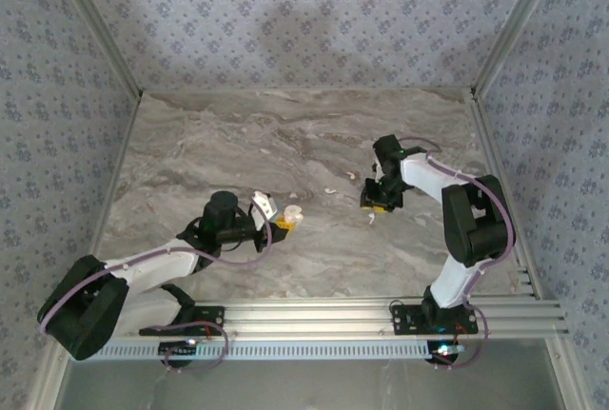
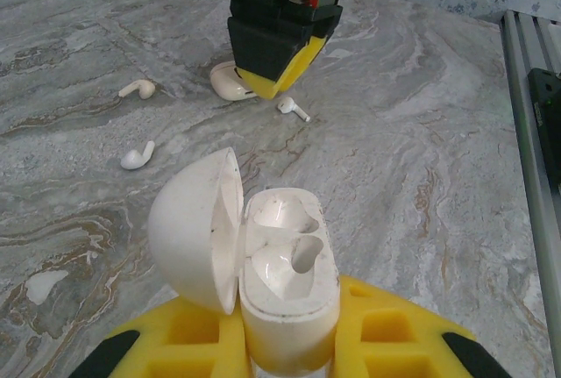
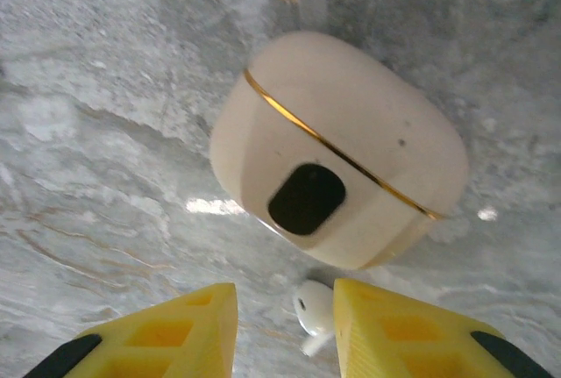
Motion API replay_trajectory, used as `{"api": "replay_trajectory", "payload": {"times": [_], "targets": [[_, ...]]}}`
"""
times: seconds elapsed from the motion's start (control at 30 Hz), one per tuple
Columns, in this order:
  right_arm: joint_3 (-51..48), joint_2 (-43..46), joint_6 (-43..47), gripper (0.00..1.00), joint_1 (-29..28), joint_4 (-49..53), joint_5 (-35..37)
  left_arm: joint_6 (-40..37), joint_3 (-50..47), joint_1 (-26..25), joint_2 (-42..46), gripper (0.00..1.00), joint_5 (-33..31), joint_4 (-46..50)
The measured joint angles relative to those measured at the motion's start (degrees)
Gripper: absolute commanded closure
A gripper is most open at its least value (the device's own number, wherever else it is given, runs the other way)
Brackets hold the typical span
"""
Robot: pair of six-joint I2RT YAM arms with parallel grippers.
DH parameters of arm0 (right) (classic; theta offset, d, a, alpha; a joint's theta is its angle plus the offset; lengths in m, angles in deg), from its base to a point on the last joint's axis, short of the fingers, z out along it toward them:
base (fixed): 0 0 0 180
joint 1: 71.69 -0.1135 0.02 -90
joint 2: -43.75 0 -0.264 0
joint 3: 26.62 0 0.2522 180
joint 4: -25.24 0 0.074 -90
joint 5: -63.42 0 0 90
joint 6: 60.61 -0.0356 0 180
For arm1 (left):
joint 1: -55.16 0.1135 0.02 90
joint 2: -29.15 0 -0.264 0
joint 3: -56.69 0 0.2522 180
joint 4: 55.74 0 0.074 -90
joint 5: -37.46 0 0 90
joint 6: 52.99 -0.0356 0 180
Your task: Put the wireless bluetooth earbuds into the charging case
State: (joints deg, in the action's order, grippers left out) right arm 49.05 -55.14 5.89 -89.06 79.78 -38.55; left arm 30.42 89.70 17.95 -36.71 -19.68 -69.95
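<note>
Right claw (image 3: 285,325) is spread around one earbud (image 3: 314,308) on the counter (image 3: 105,132), right side. Left claw (image 2: 285,343) pinches the open case (image 2: 285,255). I think earbuds are tiny, light, hard and slippery; pinch the round head gently.

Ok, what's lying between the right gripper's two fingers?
In the right wrist view: one white earbud, lying on the marble table between the fingers of the right gripper, beside the pinkish case.

White arms (image 1: 152,265) with black joints, lilac cables (image 1: 509,222); left tool (image 1: 283,227) and right tool (image 1: 379,205) yellow-fingered.
</note>
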Motion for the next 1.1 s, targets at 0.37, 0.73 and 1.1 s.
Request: {"api": "replay_trajectory", "payload": {"times": [0.37,0.73,1.1], "targets": [[1.03,-0.33,0.0,0.67,-1.18,4.76,2.99,-0.39,-0.07,0.11,0.87,0.86,-0.24,0.92],[1.49,-3.67,0.0,0.69,-2.05,3.72,2.75,-0.44,-0.63,0.15,3.63,0.86,-0.9,2.27],[2.8,-3.69,0.13,0.7,-3.17,2.51,2.82,-0.42,-0.7,0.15,3.63,0.86,-1.03,2.78]]}}
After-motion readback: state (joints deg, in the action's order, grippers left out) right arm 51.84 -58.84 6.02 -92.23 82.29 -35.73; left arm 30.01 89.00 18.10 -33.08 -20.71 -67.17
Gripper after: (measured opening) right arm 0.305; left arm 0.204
